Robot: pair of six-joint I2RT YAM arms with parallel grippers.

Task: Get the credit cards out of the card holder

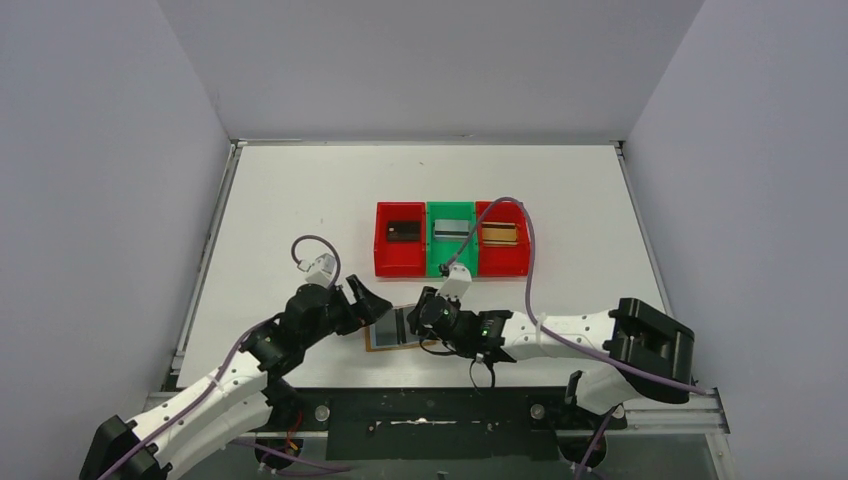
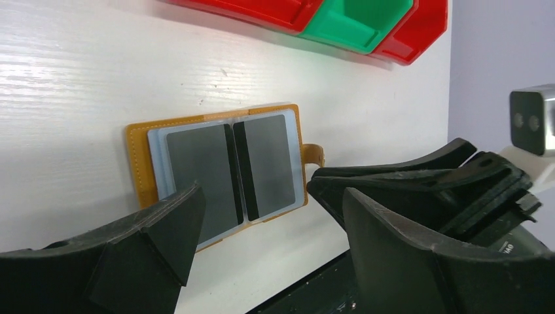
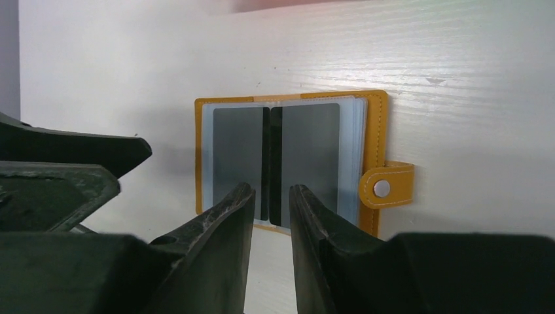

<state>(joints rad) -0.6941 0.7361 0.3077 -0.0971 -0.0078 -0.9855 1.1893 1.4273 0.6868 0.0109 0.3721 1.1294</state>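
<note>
Left hand (image 2: 271, 194): its black fingers (image 2: 150, 252) are spread wide with nothing between them. It hovers above the tabletop, just beside the left edge of the holder.
Right hand (image 3: 269, 193): its two black fingers stand close together with a narrow gap and grip nothing. In its own wrist view the tips line up with the holder's spine; whether they touch it I cannot tell.
Card holder: the small tan-mustard leather bifold card holder (image 3: 377, 131) lies open and flat on the white tabletop (image 1: 300, 200), near the front edge and between the two hands.
Holder contents: the pale blue-grey pockets hold two flat grey cards (image 3: 307, 157), one on each side of the spine, both fully seated.
Bins: farther back stand three plastic bins, side by side and touching.
Left red bin (image 1: 400, 262): one black card (image 1: 403, 232).
Green middle bin (image 1: 452, 209): one silver-grey card (image 1: 451, 229).
Right red bin (image 1: 503, 262): one gold-brown card (image 1: 498, 233).
Left arm (image 1: 200, 400): it reaches from the near left corner, up and to the right.
Right arm (image 1: 570, 330): its elbow is out to the right and its forearm runs leftward, low over the tabletop.
Orientation: the open holder's long axis runs left to right and its spine runs near to far. The cards' black stripes lie along the spine. The round-studded snap tab (image 3: 387, 185) juts out from the right-hand edge.
</note>
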